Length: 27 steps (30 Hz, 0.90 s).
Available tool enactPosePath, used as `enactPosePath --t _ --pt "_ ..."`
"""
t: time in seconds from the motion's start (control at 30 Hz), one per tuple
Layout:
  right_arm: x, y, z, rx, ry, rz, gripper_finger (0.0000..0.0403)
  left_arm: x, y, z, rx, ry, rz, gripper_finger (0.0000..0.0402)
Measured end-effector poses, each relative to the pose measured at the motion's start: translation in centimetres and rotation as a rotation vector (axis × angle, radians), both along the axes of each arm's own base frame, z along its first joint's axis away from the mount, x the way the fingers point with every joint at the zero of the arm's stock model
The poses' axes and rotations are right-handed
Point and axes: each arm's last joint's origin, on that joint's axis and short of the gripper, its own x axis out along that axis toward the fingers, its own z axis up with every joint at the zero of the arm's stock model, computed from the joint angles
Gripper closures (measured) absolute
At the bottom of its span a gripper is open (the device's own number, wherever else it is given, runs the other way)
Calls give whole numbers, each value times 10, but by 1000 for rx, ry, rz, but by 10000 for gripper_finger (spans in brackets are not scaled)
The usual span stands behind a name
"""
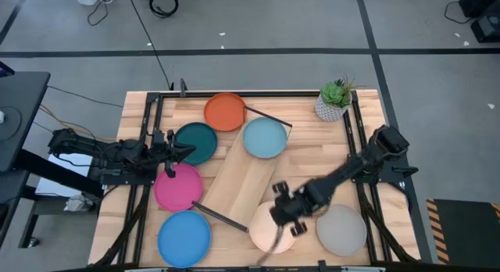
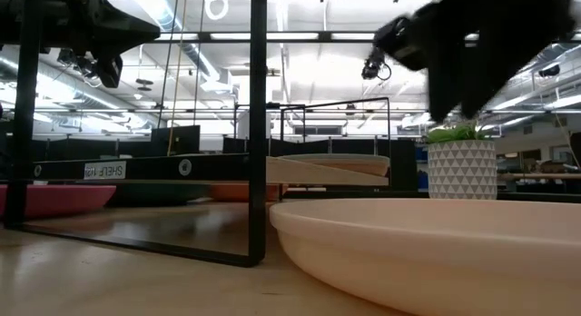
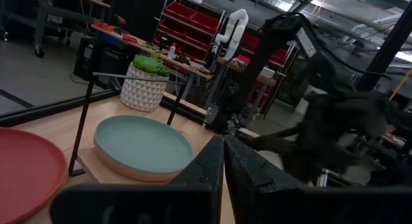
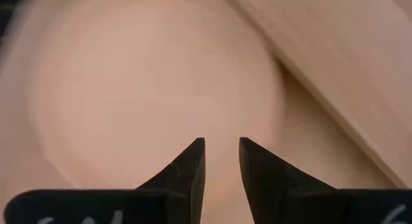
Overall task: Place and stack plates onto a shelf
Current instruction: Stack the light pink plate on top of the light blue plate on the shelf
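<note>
Wooden desk [image 1: 312, 159] | right end effector [image 1: 285, 217] slightly parted, empty, above cream plate [image 1: 266, 225] at near edge | left end effector [image 1: 173, 151] closed, waiting | next: likely grip rim, lift to shelf [image 1: 242, 182].

The big slatted wooden table [image 1: 164, 100] holds a long light wooden shelf board [image 1: 238, 182], a white plant pot [image 1: 331, 106], and round orange [image 1: 225, 112], teal [image 1: 197, 141], pink [image 1: 177, 187], bright blue [image 1: 184, 238], cream [image 1: 266, 229] and grey plates [image 1: 344, 230]. A light blue plate [image 1: 265, 137] sits on the shelf.
</note>
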Motion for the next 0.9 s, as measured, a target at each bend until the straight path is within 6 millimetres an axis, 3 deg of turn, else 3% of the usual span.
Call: enactPosePath --t 0.33,0.47,0.63,0.9 --pt "-20 60 -35 73 118 -55 248 0 0 4 56 -24 8 381" --pt "-20 82 -37 54 103 -8 246 0 0 4 48 -24 7 381" --pt "-21 92 -42 17 118 27 253 0 0 4 44 -24 6 381" --pt "-22 95 -65 -29 186 68 276 0 0 4 42 -31 6 381"
